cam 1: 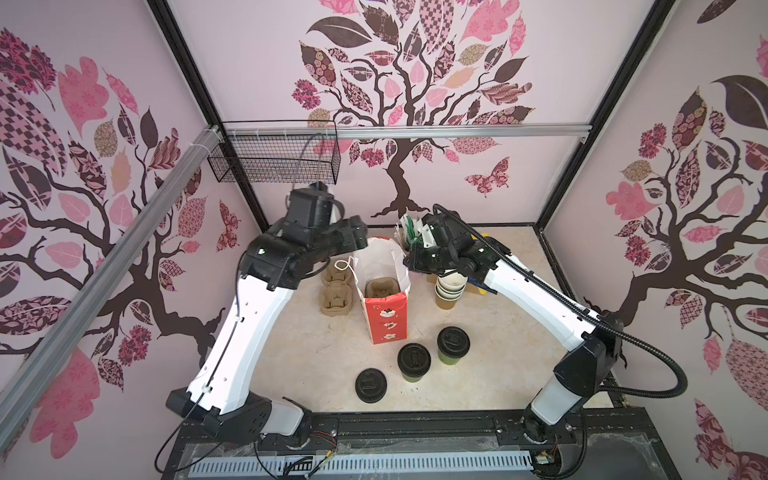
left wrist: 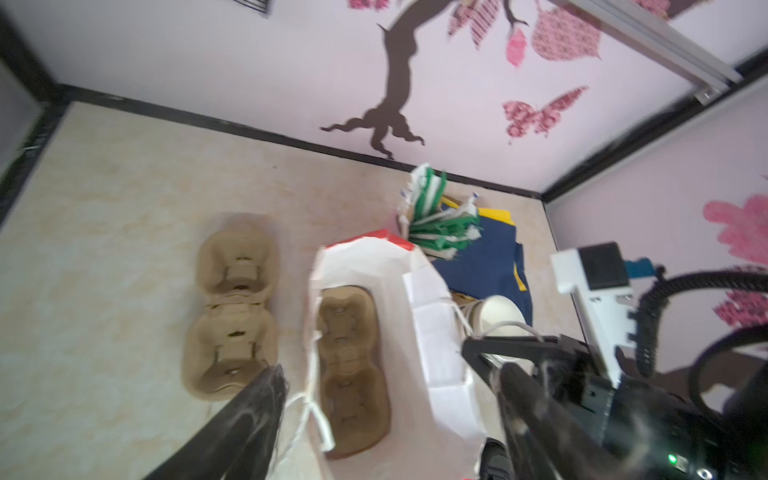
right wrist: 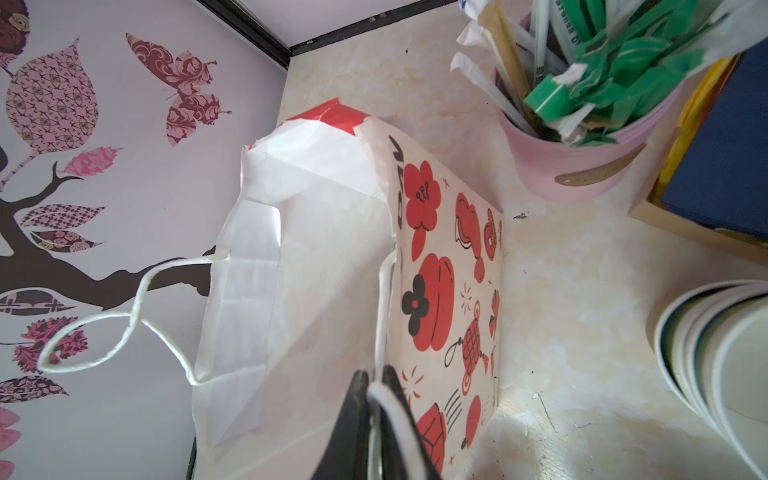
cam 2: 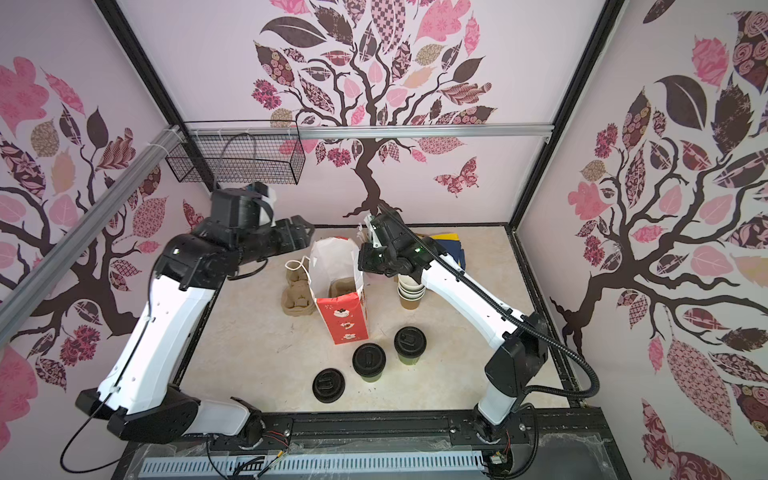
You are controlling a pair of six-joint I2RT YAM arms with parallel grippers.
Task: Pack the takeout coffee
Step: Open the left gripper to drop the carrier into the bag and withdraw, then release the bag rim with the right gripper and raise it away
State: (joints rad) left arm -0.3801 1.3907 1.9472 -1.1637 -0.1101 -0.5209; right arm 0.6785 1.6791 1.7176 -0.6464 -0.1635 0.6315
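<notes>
carrier (cam 1: 381, 287) in the bag (cam 1: 386, 320), spare carriers (cam 1: 337, 293) left of it, stacked cups (cam 1: 449, 291) right, two lidded cups (cam 1: 414, 360) (cam 1: 453, 344) in front, loose lid (cam 1: 370, 385) beside them

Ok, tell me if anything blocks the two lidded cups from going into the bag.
Nothing visible lies between the lidded cups and the bag. Its mouth stands open, the carrier inside empty; the open left gripper hangs above it, and the shut right gripper holds its handle.
</notes>
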